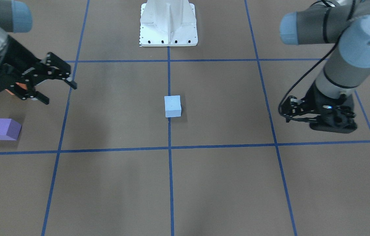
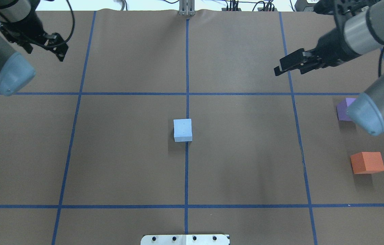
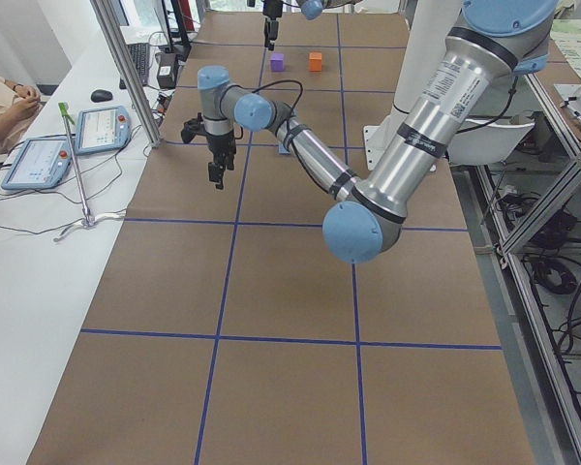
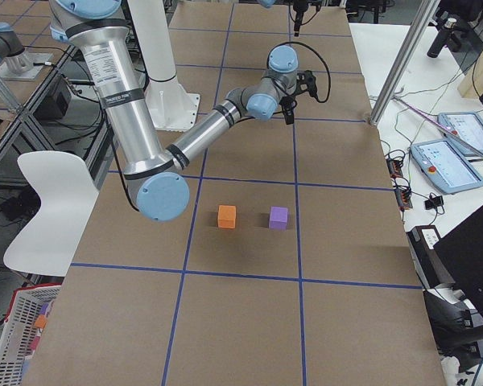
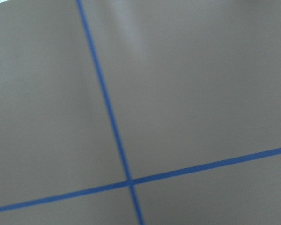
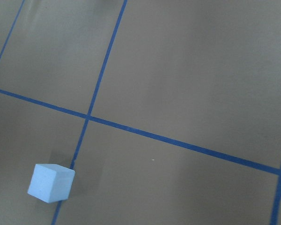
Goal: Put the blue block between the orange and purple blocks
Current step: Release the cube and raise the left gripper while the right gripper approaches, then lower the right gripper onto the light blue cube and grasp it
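The light blue block [image 1: 172, 106] sits alone on the centre tape line, also in the overhead view [image 2: 182, 130] and low left in the right wrist view [image 6: 51, 183]. The purple block [image 2: 344, 109] and the orange block [image 2: 367, 162] stand apart on the robot's right side, with a gap between them [image 4: 278, 217] [image 4: 226, 216]. My right gripper [image 1: 59, 93] is open and empty, raised near those two blocks, and hides most of the orange block in the front view. My left gripper [image 1: 286, 109] looks open and empty, far from all blocks at the left far side [image 2: 59, 47].
Blue tape lines [image 2: 186, 68] grid the brown table. The robot's white base [image 1: 168, 26] stands at the near middle edge. Operator tablets [image 3: 73, 136] and cables lie on a side table beyond the far edge.
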Motion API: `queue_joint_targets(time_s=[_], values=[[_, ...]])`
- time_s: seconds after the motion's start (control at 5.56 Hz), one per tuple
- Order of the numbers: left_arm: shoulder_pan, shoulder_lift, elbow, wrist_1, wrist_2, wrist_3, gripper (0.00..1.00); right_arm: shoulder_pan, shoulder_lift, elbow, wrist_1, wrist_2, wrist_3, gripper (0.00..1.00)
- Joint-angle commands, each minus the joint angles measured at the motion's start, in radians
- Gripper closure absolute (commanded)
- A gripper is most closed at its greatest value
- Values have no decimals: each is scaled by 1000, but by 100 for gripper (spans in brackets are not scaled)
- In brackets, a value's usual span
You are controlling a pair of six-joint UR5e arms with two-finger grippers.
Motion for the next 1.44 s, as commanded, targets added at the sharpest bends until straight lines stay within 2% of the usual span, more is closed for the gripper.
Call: queue_joint_targets(time_s=[0.0, 0.18, 0.36, 0.54, 0.72, 0.9, 1.26], values=[[-160, 283, -42, -99, -16, 261, 0, -269, 196, 8, -234, -271, 147, 1], [-293, 388, -26, -112, -25, 367, 0, -357, 253, -30, -281, -368, 190, 1], [-464, 519, -15, -203, -101, 503, 0, -400, 354, -144, -300, -401, 232, 1], [-527, 568, -6, -218, -205, 614, 0, -429, 426, -249, -300, -418, 260, 1], [-529, 585, -12, -221, -216, 617, 0, -474, 447, -313, -297, -486, 272, 1], [-529, 588, -12, -222, -216, 617, 0, -477, 442, -361, -294, -496, 269, 1], [-529, 604, -20, -225, -206, 615, 0, -483, 410, -429, -204, -527, 257, 1]])
